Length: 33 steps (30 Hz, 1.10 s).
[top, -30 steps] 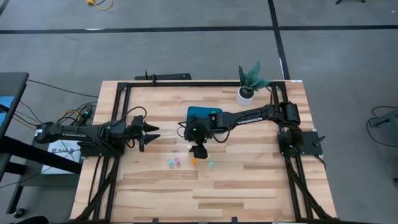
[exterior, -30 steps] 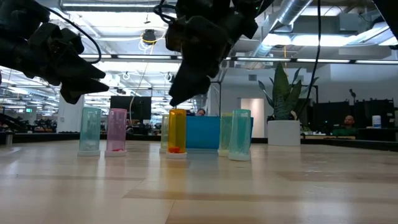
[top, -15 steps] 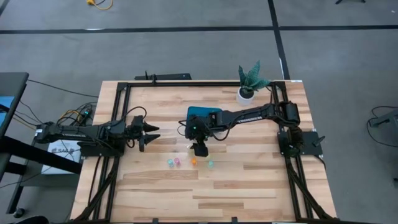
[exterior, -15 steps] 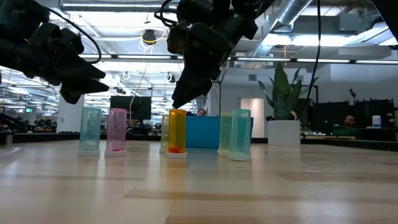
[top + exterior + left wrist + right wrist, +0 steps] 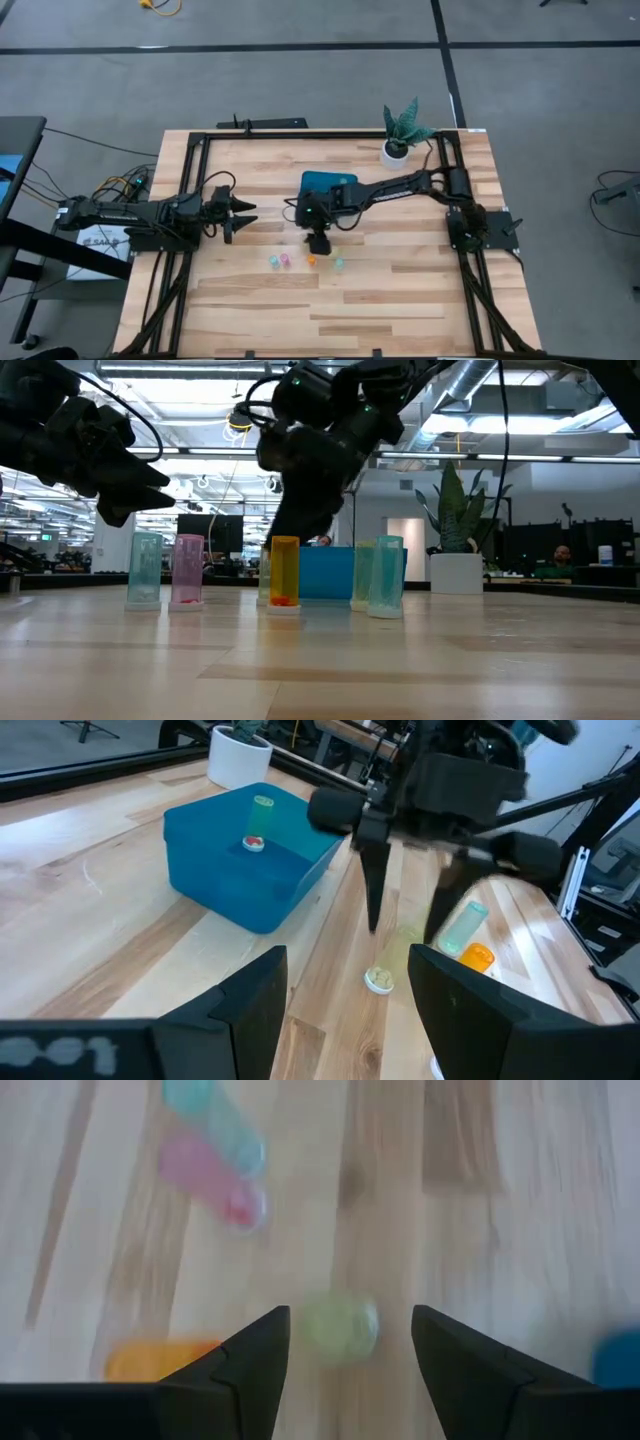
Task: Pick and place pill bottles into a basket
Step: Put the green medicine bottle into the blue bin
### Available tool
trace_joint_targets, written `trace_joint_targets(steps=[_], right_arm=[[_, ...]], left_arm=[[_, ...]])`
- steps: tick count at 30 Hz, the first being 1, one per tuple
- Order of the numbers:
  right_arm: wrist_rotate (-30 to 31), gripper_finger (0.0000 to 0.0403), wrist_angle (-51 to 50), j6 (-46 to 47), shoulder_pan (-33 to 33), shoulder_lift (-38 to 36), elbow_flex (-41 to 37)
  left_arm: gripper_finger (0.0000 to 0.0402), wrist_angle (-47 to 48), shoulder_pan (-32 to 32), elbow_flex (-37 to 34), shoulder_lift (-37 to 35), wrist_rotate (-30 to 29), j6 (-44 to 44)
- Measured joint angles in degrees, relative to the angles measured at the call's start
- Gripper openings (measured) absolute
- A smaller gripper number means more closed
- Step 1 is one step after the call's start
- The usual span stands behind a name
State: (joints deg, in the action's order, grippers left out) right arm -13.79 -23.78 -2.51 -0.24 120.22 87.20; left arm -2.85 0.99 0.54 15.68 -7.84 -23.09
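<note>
- The right pincer is hanging, fingers spread apart and grasping nothing, over the table, just in front of the basket.
- In the right wrist view, a pale yellow bottle is standing between the two spread fingers, not touched by either.
- A blue bottle, a pink bottle, an orange bottle and a green bottle are standing in a row on the table, just in front of the right pincer.
- The basket is holding one upright yellowish bottle.
- The left pincer is waiting, released, at the table's left side, well apart from the bottles.
- A white pot with a plant is sitting at the far right corner.
</note>
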Motion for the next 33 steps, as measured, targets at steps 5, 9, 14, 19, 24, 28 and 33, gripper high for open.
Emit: trace_joint_targets(steps=[5,9,14,19,24,28,33], right_arm=[[-0.49,0.0203,-0.67,0.99,0.21,0.33,0.07],[-0.87,0.0197,-0.25,1.01,0.14,0.33,0.07],[-1.17,0.0172,0.11,1.01,0.14,0.33,0.07],[-1.19,0.0126,0.29,1.01,0.14,0.33,0.07],[-1.22,0.0091,0.77,1.05,-0.19,0.31,0.08],[-1.32,0.0092,-0.47,1.81,-1.3,0.31,2.87],[-1.28,0.0108,-4.71,1.51,-4.12,-0.19,9.97]], left_arm=[[0.0199,-0.04,0.0,0.0,0.37,0.08,0.0],[0.0199,0.07,0.02,-0.02,0.89,0.58,0.0],[0.0199,0.13,0.02,-0.01,0.89,0.73,0.0],[0.0199,0.17,0.01,-0.02,0.87,1.04,0.0],[0.0199,0.17,0.01,0.0,0.87,1.04,0.0],[0.0199,0.17,0.02,-0.02,0.87,1.03,0.0],[0.0199,0.17,0.0,-0.02,0.87,1.01,0.0]])
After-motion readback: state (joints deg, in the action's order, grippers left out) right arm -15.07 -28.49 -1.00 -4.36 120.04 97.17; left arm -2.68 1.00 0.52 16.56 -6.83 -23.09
